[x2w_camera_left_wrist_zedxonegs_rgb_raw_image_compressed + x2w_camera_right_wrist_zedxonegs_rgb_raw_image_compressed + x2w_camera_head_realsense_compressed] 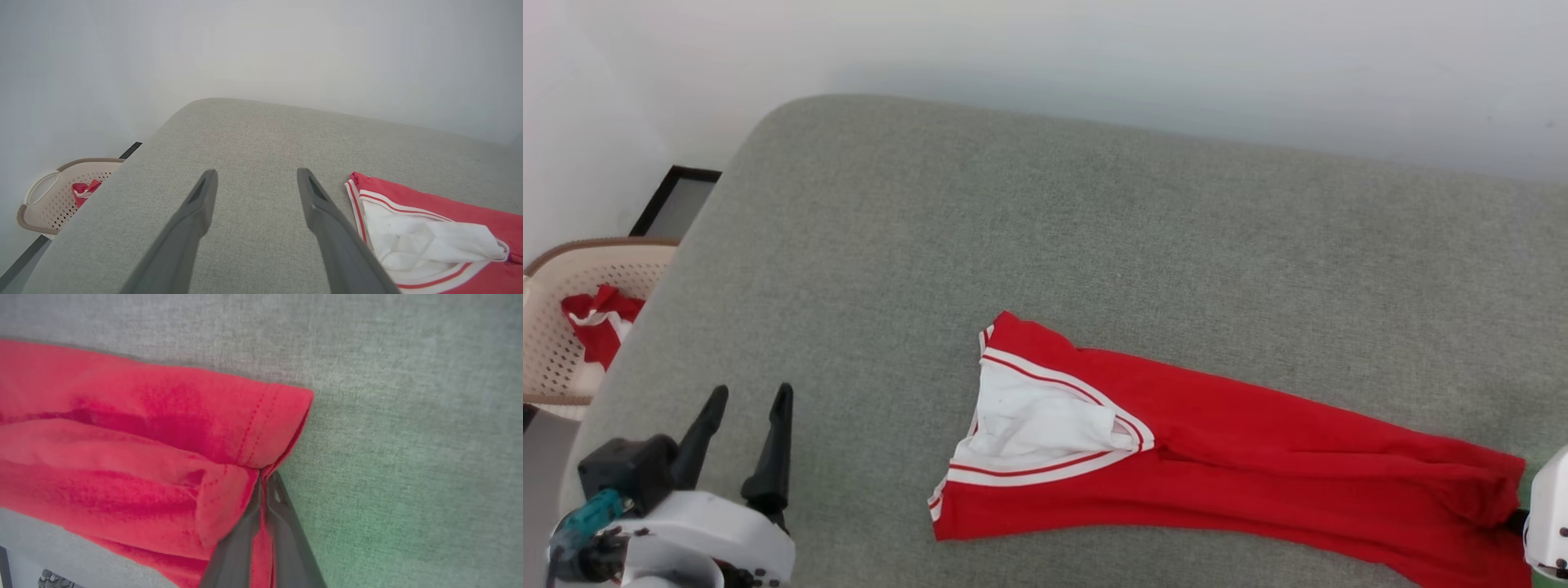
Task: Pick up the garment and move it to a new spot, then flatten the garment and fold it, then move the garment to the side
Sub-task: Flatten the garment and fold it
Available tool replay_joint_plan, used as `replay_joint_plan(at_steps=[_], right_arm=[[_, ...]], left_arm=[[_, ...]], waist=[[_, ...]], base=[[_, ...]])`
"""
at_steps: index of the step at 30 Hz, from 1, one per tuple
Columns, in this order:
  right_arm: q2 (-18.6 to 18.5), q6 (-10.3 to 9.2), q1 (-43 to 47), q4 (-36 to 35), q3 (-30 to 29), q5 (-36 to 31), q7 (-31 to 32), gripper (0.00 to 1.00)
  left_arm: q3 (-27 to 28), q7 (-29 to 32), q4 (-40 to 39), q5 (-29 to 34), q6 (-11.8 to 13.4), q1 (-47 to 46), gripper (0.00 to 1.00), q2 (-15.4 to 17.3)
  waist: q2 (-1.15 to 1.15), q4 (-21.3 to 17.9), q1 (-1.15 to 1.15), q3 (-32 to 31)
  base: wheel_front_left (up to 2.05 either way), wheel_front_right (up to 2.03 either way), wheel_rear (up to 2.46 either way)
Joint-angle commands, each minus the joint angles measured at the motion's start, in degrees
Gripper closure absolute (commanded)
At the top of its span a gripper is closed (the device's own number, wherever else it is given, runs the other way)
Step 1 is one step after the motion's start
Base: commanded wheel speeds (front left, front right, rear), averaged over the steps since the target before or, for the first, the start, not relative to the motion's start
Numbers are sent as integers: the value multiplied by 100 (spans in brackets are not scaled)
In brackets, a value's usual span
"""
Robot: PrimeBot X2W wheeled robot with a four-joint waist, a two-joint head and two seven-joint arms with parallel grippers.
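The garment (1241, 457), a red jersey with a white panel and red-white striped trim, lies folded into a long band across the grey cushion (1013, 245), running toward the lower right. In the right wrist view my right gripper (264, 478) is shut on the stitched hem edge of the garment (143, 457), red cloth pinched between the two dark fingers. Its pale wrist sits at the head view's right edge, by the garment's end. My left gripper (750, 400) stands open at the lower left, apart from the cloth; the garment's white end (429, 241) lies to its right.
A beige perforated basket (572, 269) with a small red-and-white cloth (598, 322) stands on the floor left of the cushion. A dark frame (674, 200) lies behind it. A white wall runs along the cushion's far side.
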Motion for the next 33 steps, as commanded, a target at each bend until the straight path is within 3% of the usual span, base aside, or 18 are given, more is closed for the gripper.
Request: replay_joint_plan(at_steps=[1,12,19,33], right_arm=[[-59,-14,-16,72,-25,-47,-60,100],[-552,-13,-116,527,-500,-396,-555,100],[-717,-13,-230,638,-517,-478,-605,100],[137,-12,42,-1217,27,589,110,100]], left_arm=[[78,-1,32,60,-52,101,0,-46],[592,0,162,304,-338,498,0,-255],[764,0,135,413,-385,642,0,-293],[820,-1,7,465,-376,808,0,-339]], waist=[[0,-33,0,-48],[0,-216,0,-276],[0,-354,0,-403],[0,-398,0,-606]], base=[[0,0,0],[0,0,0],[0,0,0],[0,0,0]])
